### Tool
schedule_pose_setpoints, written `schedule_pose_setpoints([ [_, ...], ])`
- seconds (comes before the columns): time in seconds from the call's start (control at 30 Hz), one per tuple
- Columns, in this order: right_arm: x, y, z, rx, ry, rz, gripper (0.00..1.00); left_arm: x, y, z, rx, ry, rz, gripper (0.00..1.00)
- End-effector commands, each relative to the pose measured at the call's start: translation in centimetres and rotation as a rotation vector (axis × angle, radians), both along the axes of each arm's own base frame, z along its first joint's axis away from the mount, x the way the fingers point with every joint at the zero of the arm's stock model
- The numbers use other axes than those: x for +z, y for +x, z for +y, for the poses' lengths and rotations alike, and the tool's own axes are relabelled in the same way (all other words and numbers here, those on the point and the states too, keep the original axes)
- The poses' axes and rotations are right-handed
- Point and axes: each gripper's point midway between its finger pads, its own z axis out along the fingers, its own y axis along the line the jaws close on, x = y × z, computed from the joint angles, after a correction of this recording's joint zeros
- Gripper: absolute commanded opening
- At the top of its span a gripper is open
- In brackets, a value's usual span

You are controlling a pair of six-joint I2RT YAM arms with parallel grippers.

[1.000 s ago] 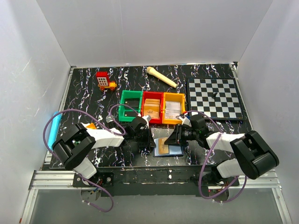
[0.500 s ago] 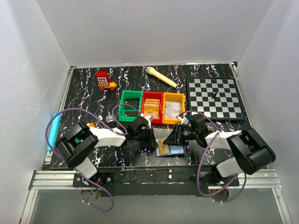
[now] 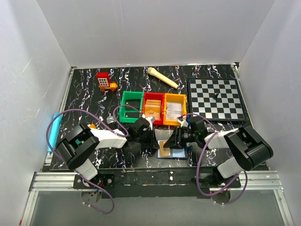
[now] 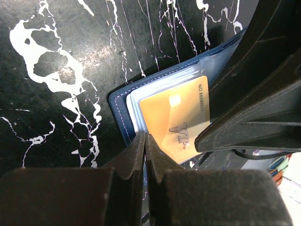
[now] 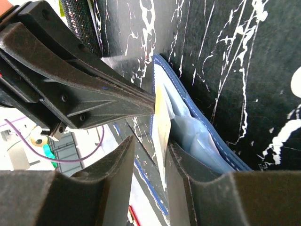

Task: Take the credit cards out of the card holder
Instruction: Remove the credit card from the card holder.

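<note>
The card holder [image 3: 176,151] lies open near the table's front edge, navy outside, blue-grey inside. An orange VIP card [image 3: 164,147] sits in its clear sleeve. In the left wrist view my left gripper [image 4: 145,137] is shut on the holder's near edge [image 4: 121,110], beside the card [image 4: 178,120]. In the top view the left gripper [image 3: 154,139] is at the holder's left side. My right gripper [image 3: 173,140] faces it from the right. In the right wrist view the right gripper [image 5: 150,143] is open, its jaws either side of the card's edge [image 5: 162,117], above the sleeve [image 5: 207,136].
Just behind the holder stand a green bin [image 3: 123,106], a red bin [image 3: 153,95] and an orange bin [image 3: 175,96], the last two holding cards. A chessboard [image 3: 216,99] is at the back right. A toy microphone [image 3: 162,77] and a red toy [image 3: 106,82] lie further back.
Both grippers are still at the card holder, the left on the left and the right on the right. The right arm has shifted slightly inward, its fingers still over the card.
</note>
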Motion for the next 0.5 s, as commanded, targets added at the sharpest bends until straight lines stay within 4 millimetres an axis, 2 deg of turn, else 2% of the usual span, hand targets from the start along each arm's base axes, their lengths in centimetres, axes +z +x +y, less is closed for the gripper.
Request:
schedule_pose_setpoints([
  [0.0,1.46,0.34,1.48,0.047,0.052,-0.040,0.40,-0.08,-0.38,-0.63,-0.027,-0.010,-0.020,0.00],
  [0.47,1.36,0.24,2.42,0.054,0.058,-0.030,0.40,0.37,-0.74,-1.11,-0.048,-0.026,-0.043,0.00],
])
